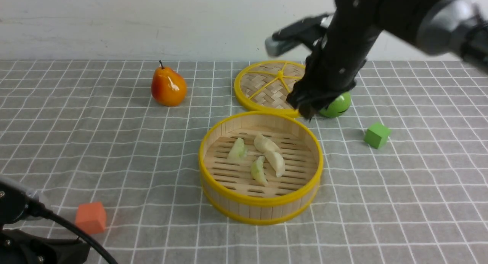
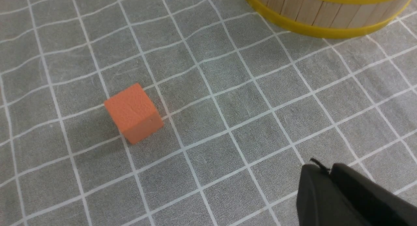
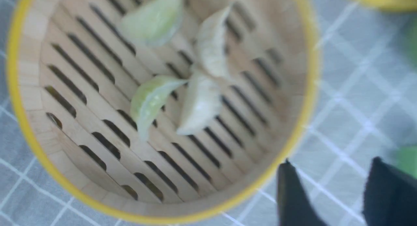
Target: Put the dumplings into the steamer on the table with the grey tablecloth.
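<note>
Item one: dumplings [image 1: 276, 163], four, two greenish and two cream, all lying on the slatted floor of the steamer [image 1: 260, 203], clustered about its middle, the two cream ones touching; none seen out on the grey cloth [image 1: 114, 149], so by my reckoning the filling is done. Item two: steamer, standing at the middle of the surface [image 1: 419, 203], uncovered, its lid [image 1: 263, 85] flat just behind it. Item three: my right jaws, parted with nothing between them, moving fast, high above the steamer's far rim, between the lid and a green ball [image 1: 339, 104]. Item four: my left jaws, closed on nothing, well above the cloth at the near left corner, near an orange cube [image 2: 133, 112] but apart from it. Sundries: pear [image 1: 168, 87] far left, green cube [image 1: 376, 135] right of the steamer. Hazards noted: my right jaws are well above the rim, but a careless descent could catch it, shove or tip the steamer and spill the dumplings; coming down beyond it could knock the ball rolling or scrape the lid.
</note>
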Robot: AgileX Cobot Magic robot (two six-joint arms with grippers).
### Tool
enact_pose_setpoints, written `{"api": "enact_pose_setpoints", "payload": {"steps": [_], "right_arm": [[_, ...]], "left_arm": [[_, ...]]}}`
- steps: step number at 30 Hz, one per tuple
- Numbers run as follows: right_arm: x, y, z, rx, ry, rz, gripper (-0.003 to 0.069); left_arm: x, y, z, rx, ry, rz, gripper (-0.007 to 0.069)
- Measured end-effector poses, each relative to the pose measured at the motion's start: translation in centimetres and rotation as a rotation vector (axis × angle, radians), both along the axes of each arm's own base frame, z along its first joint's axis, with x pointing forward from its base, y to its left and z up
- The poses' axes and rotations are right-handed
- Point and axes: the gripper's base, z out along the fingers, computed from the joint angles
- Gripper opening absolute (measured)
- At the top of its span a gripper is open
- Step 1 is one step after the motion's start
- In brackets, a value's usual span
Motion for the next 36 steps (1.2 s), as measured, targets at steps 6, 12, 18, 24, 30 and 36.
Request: {"api": "enact_pose_setpoints", "payload": {"steps": [6,12,18,24,30,36], "right_arm": [[-7.2,-3.8,10.9,0.104,-0.24,-0.054,-0.0009],[-14.7,-6.9,13.7,0.204,-0.263,-0.082,-0.002],[-20.9,-8.9,8.8,0.337,-0.279,-0.071,-0.0019],[-23.2,-9.7,1.5,0.406,-0.267,-0.111,-0.0015],[-24.3,-10.1,-5.0,0.381,-0.15,-0.153,-0.0011],[-25.8,-11.5,-8.6,0.247,-0.151,-0.122,-0.0008]], "left_arm": [[0.0,0.0,0.0,0.0,0.0,0.0,0.0051],[0.0,0.0,0.0,0.0,0.0,0.0,0.0056],[0.0,0.0,0.0,0.0,0.0,0.0,0.0056],[0.0,0.0,0.0,0.0,0.0,0.0,0.0056],[0.0,0.0,0.0,0.0,0.0,0.0,0.0056],[0.0,0.0,0.0,0.0,0.0,0.0,0.0058]]}}
